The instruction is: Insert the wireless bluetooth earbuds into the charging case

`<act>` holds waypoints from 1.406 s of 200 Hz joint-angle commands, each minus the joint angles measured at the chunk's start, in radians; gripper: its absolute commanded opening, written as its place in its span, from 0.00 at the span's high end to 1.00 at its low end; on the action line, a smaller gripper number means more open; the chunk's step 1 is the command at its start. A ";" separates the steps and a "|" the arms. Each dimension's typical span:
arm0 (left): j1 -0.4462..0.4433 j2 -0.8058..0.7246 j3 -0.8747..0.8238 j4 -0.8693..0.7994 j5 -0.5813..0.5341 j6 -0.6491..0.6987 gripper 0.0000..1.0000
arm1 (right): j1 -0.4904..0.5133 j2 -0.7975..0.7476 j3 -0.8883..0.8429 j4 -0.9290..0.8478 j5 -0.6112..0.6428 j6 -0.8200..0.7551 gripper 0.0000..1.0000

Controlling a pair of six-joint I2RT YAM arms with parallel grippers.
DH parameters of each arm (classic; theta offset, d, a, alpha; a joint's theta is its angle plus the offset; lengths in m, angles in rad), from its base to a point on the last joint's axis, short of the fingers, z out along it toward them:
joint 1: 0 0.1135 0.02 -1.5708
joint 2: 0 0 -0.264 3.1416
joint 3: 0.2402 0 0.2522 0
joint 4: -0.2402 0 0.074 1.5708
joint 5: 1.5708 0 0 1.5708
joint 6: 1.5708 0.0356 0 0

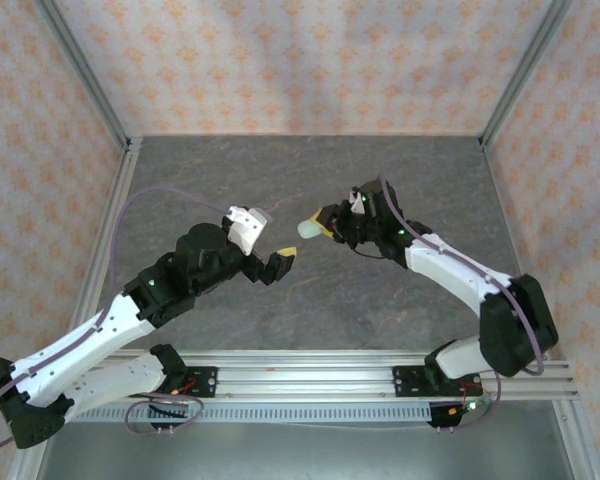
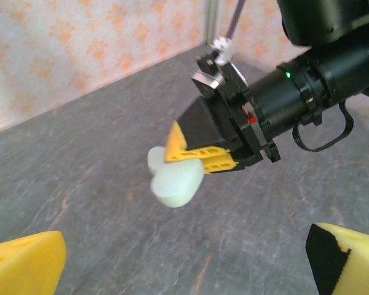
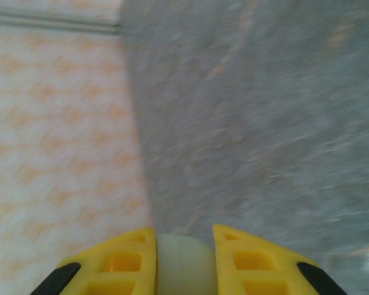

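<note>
R end effector (image 1: 322,226) holds pale case (image 1: 308,230) above table (image 1: 380,300)

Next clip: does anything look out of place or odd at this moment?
One thing: the pale mint case is up in the air, pinched in the right gripper with its lid parted. The left gripper is open and empty nearby.

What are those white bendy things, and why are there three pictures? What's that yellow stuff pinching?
Those are two robot arms bolted to a grey table. One picture looks down from above. The other two come from little cameras on each arm's wrist.

The yellow bits are the jaws, the robot's pinchers. The right gripper has its jaws shut on a pale mint case, lifted above the table. The right wrist picture shows that case squeezed between the yellow jaws. The left gripper is wide open and holds nothing; its camera looks across at the other arm.
</note>
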 commanded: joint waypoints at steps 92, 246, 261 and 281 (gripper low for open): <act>0.081 0.051 -0.116 0.029 -0.081 -0.038 0.00 | -0.053 0.317 -0.131 0.265 -0.033 -0.082 0.80; 0.524 0.207 0.092 0.088 -0.244 0.036 0.00 | -0.235 -0.132 0.042 -0.420 0.771 -0.700 0.01; 0.548 0.222 0.058 0.117 -0.289 0.060 0.00 | -0.262 -0.162 -0.014 -0.313 0.914 -0.793 0.01; 0.563 0.215 -0.065 0.233 -0.332 0.096 0.00 | -0.307 -0.179 -0.135 -0.087 0.984 -0.899 0.01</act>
